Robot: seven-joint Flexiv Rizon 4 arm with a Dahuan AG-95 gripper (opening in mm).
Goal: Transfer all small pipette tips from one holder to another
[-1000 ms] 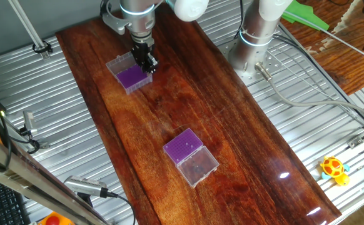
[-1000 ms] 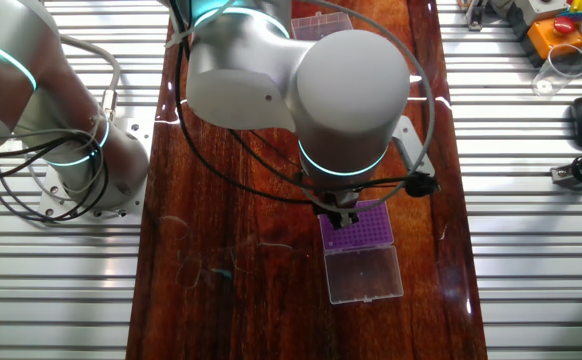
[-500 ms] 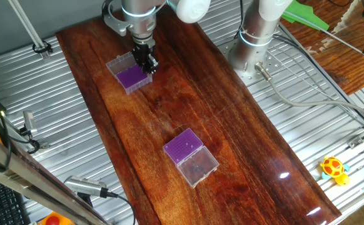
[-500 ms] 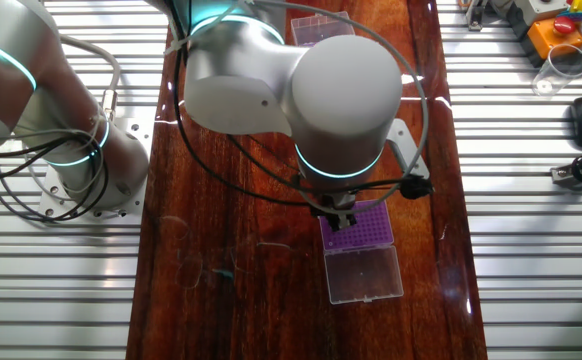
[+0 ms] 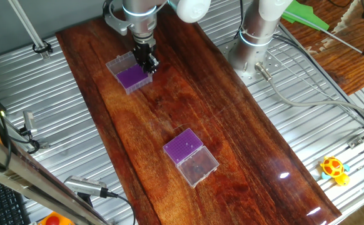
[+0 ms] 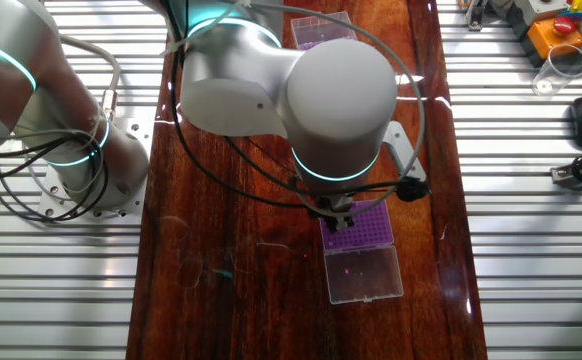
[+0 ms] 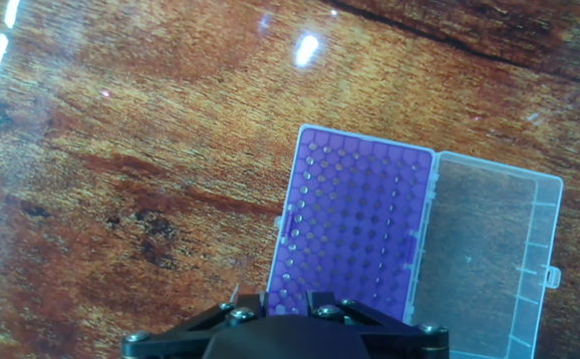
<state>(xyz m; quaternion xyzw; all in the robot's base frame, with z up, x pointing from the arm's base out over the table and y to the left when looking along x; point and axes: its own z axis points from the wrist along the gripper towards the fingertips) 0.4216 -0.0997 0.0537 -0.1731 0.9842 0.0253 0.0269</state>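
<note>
Gripper: the gripper (image 5: 149,62) hangs just above the near-robot holder, at its edge. Its fingertips are hidden by the arm in the other fixed view and by the hand's own housing in the hand view, so I cannot tell whether the jaws are apart or together, or whether they carry a tip.

Holder under the hand: this purple rack (image 7: 355,229) lies with its clear lid (image 7: 484,259) folded flat open at 3 o'clock of it in the hand view — open, I judge, so the holes can be reached straight from above. A thin pale sliver shows near the rack's lower left corner; too small to call a tip.

Second holder: the other purple rack (image 5: 184,146) sits well apart along the wooden table (image 5: 244,137), toward 5 o'clock in one fixed view, its lid (image 5: 199,167) likewise laid open — ready either to give or to receive.

Tips: individual tips are too small to make out in either rack, so which holder is the source I cannot say.

Step in hand, as a judgement: the hand is placed vertically over the rack's edge rows, which suits picking or seating a tip there.
</note>
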